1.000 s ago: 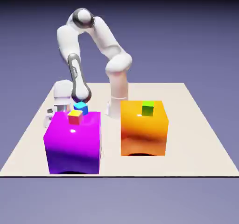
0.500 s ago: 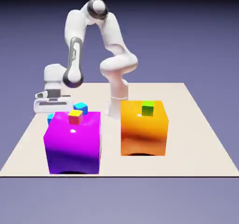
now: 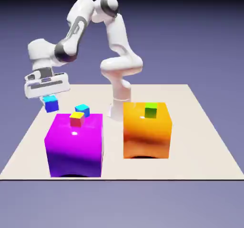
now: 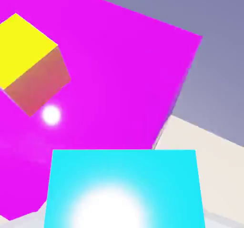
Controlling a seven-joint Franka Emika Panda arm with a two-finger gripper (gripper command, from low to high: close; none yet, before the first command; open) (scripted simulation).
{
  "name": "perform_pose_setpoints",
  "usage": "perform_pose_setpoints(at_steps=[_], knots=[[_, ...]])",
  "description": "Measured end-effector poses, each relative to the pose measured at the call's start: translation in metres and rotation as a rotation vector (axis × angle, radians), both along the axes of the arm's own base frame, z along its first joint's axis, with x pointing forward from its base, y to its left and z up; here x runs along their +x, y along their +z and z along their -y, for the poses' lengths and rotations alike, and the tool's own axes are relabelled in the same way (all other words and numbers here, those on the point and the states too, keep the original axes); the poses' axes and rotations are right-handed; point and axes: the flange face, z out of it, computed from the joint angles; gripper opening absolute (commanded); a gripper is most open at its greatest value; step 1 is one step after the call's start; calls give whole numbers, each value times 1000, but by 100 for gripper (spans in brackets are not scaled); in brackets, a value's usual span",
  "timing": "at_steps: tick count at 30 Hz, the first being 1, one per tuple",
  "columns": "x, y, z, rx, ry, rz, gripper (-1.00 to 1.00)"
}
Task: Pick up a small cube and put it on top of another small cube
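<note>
gripper (image 3: 50, 100): closed on royal-blue cube (image 3: 51, 104), pinching it; pointing down, toward the exterior view's left; tips not readable in either view
royal-blue cube: held up off the tabletop (image 3: 195, 136), just under the hand (image 3: 46, 85); lighter blue on top, deeper blue on the side; not on any other cube
royal-blue cube, hand view: large at bottom middle, bright cyan with a white glare spot, cut off by the bottom edge
arm (image 3: 110, 32): raised high, bent over from the base (image 3: 116, 109) toward the exterior view's left, down to the hand
cyan-topped cube (image 3: 82, 110): near the held one but apart, to its right in the exterior view; seen past the far edge of the magenta block (image 3: 75, 143), lower part hidden, can't tell what it rests on
magenta block: large, on the tabletop at the exterior view's left; shading to purple low on the front; filling much of the hand view, with a small white highlight
yellow-and-red cube (image 3: 76, 119): sitting on top of the magenta block; yellow top, red side; at the hand view's left, partly cut off by the edge
orange block (image 3: 146, 136): large, on the tabletop, to the right of the magenta block in the exterior view, with a gap between
green cube (image 3: 151, 110): on top of the orange block; brighter on top, darker on the side
backdrop (image 3: 190, 41): blue-violet, plain, darkening to black at the top of the exterior view
</note>
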Motion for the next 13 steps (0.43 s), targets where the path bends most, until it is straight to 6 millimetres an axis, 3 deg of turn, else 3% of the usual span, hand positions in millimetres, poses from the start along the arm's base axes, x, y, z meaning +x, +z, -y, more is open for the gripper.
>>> perform_pose_setpoints(at_steps=[4, 6, 10, 11, 13], knots=[[25, 44, -54, -24, 229, -6, -100], [33, 43, -62, -11, 225, 11, -100], [46, -19, -77, -10, 226, 12, -100], [47, -23, -78, -11, 225, 11, 100], [47, -23, -78, -12, 225, 12, 100]])
